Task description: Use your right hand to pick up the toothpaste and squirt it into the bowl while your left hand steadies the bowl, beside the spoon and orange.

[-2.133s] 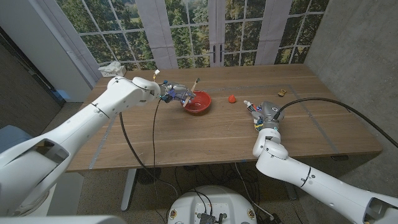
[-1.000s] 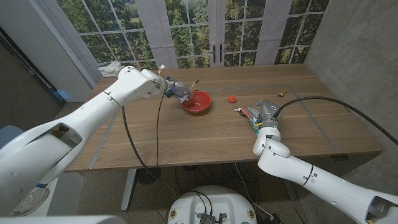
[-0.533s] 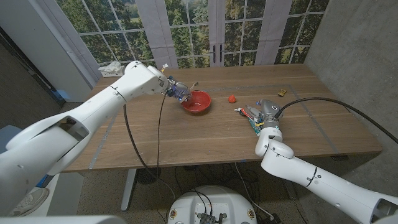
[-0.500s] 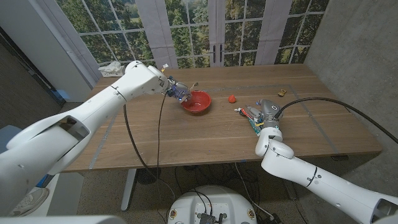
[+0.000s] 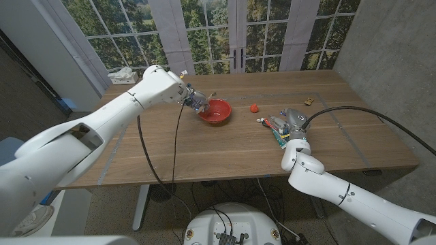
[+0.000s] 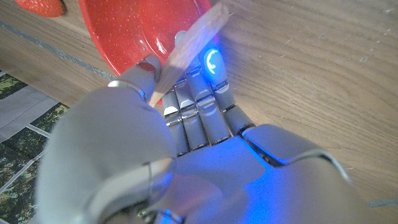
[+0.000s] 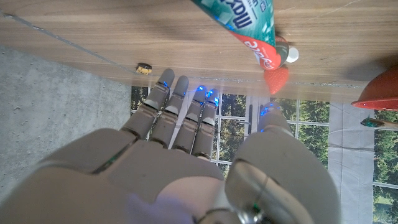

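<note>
Left hand (image 5: 193,100): at the bowl's left rim, toward the table's far left; smooth grey fingers (image 6: 199,118) lie side by side against the rim, the thumb on the spoon handle; it grips the spoon rather than steadying the bowl.
Spoon (image 5: 210,94): pale flat wooden stick, handle slanting over the bowl's far rim, touching the left thumb in the left wrist view.
Bowl (image 5: 215,111): round, glossy red, faintly speckled inside; sits left of the table's middle.
Strawberry (image 5: 254,107): small red-orange lump, right of the bowl, apart from it; what it is made of I cannot tell.
Toothpaste (image 5: 273,125): soft tube, green and red print, white cap; lies flat on the wood right of middle, cap toward the bowl.
Right hand (image 5: 291,124): just beside the tube, fingers (image 7: 177,109) straight and apart, holding nothing.
Table (image 5: 225,150): long brown wooden top with fine straight grain.
Small object (image 5: 309,101): yellowish, near the far right edge; too small to tell.
</note>
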Controlling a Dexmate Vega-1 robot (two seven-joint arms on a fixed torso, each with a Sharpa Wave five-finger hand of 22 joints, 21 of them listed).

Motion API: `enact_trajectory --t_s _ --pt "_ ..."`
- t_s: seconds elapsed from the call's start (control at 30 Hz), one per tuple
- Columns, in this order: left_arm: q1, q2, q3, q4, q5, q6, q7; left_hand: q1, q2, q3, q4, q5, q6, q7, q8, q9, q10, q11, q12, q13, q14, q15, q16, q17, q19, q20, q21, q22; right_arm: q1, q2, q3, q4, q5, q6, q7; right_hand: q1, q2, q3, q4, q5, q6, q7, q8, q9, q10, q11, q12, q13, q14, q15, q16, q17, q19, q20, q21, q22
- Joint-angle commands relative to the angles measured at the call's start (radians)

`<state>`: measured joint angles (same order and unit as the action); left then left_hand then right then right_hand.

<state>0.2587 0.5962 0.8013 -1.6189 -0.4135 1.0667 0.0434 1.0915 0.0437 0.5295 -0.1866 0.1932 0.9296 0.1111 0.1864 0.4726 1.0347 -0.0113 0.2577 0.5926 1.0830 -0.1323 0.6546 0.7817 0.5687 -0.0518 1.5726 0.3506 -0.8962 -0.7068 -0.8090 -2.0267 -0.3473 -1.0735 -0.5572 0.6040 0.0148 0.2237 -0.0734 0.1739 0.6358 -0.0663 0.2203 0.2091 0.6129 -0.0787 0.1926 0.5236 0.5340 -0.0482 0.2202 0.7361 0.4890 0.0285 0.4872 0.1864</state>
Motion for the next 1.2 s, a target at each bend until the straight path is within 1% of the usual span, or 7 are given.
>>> enact_trajectory --t_s 0.03,0.37,0.4,0.63,0.9,1.03,1.2 --pt "0.004 -0.021 0.021 0.001 0.041 0.0 0.037 0.114 0.098 -0.006 0.001 0.006 0.02 0.003 -0.001 -0.002 0.141 -0.152 -0.008 -0.007 0.041 -0.097 -0.002 -0.005 0.012 -0.098 0.007 0.002 -0.018 -0.015 0.02 -0.008 -0.001 0.032 0.018 0.004 -0.003 0.002 -0.003 0.005 0.01 -0.001 0.004 0.003 0.009 0.002 0.005 -0.001 0.005 -0.081 0.008 0.001 -0.002 0.001 -0.006 -0.001" --pt "-0.008 -0.047 0.046 0.019 0.061 0.022 0.04 0.111 0.096 -0.018 0.005 0.005 0.021 -0.007 -0.004 -0.012 0.125 -0.156 -0.027 -0.028 0.045 -0.096 -0.002 -0.016 0.014 -0.103 0.006 0.002 -0.031 -0.025 0.031 -0.01 -0.004 0.055 0.026 0.003 0.002 0.002 -0.006 0.006 0.014 0.0 0.006 0.003 0.012 0.002 0.006 -0.004 0.008 -0.081 0.011 -0.001 0.0 0.0 -0.008 0.0" --pt "-0.011 -0.046 0.053 0.017 0.065 0.025 0.038 0.11 0.097 -0.021 0.007 0.005 0.015 -0.003 -0.007 -0.016 0.112 -0.143 -0.036 -0.036 0.045 -0.095 -0.002 -0.018 0.014 -0.1 0.006 0.002 -0.033 -0.027 0.034 -0.012 -0.003 0.059 0.028 0.003 0.002 0.002 -0.007 0.006 0.014 0.0 0.006 0.003 0.013 0.003 0.007 -0.004 0.007 -0.082 0.01 -0.002 0.0 -0.001 -0.008 0.0" --pt "-0.016 -0.051 0.058 0.007 0.073 0.048 0.042 0.066 0.092 -0.054 0.026 0.003 -0.037 0.008 -0.019 -0.048 0.04 -0.116 -0.076 -0.083 0.039 -0.091 -0.01 -0.045 0.014 -0.1 0.001 -0.002 -0.045 -0.031 0.041 -0.011 -0.013 0.074 0.022 0.003 0.006 0.002 -0.01 0.006 0.016 0.0 0.007 0.003 0.019 0.004 0.009 -0.006 0.011 -0.086 0.013 -0.004 0.001 -0.001 -0.009 0.0" --pt "-0.018 -0.043 0.064 -0.004 0.072 0.041 0.027 -0.067 0.083 -0.088 0.059 0.0 -0.109 0.013 -0.019 -0.124 -0.082 -0.081 -0.09 -0.16 0.001 -0.086 -0.07 -0.117 -0.003 -0.092 -0.01 -0.023 -0.061 -0.039 0.058 -0.012 -0.013 0.107 0.023 0.002 0.012 0.003 -0.012 0.006 0.019 -0.001 0.008 0.003 0.027 0.004 0.011 -0.009 0.017 -0.087 0.017 -0.006 0.002 -0.001 -0.01 0.0" --pt "-0.03 -0.042 0.077 -0.007 0.077 0.054 0.017 -0.139 0.059 -0.096 0.065 -0.004 -0.135 -0.003 -0.014 -0.162 -0.141 -0.072 -0.089 -0.201 -0.011 -0.082 -0.11 -0.159 -0.009 -0.088 -0.012 -0.038 -0.073 -0.042 0.071 -0.011 -0.011 0.137 0.016 -0.002 0.019 0.003 -0.01 0.005 0.025 0.0 0.01 0.002 0.036 0.004 0.014 -0.011 0.025 -0.091 0.022 -0.007 0.003 -0.004 -0.011 0.0" --pt "-0.053 -0.036 0.109 -0.009 0.088 0.063 -0.009 -0.238 0.032 -0.113 0.08 -0.013 -0.163 -0.004 -0.01 -0.203 -0.207 -0.048 -0.085 -0.247 -0.046 -0.074 -0.172 -0.224 -0.027 -0.076 -0.017 -0.059 -0.092 -0.046 0.091 -0.01 -0.007 0.182 0.007 -0.012 0.032 0.004 -0.006 0.005 0.034 0.004 0.014 0.002 0.054 0.004 0.019 -0.015 0.037 -0.093 0.029 -0.009 0.005 -0.004 -0.012 0.0"
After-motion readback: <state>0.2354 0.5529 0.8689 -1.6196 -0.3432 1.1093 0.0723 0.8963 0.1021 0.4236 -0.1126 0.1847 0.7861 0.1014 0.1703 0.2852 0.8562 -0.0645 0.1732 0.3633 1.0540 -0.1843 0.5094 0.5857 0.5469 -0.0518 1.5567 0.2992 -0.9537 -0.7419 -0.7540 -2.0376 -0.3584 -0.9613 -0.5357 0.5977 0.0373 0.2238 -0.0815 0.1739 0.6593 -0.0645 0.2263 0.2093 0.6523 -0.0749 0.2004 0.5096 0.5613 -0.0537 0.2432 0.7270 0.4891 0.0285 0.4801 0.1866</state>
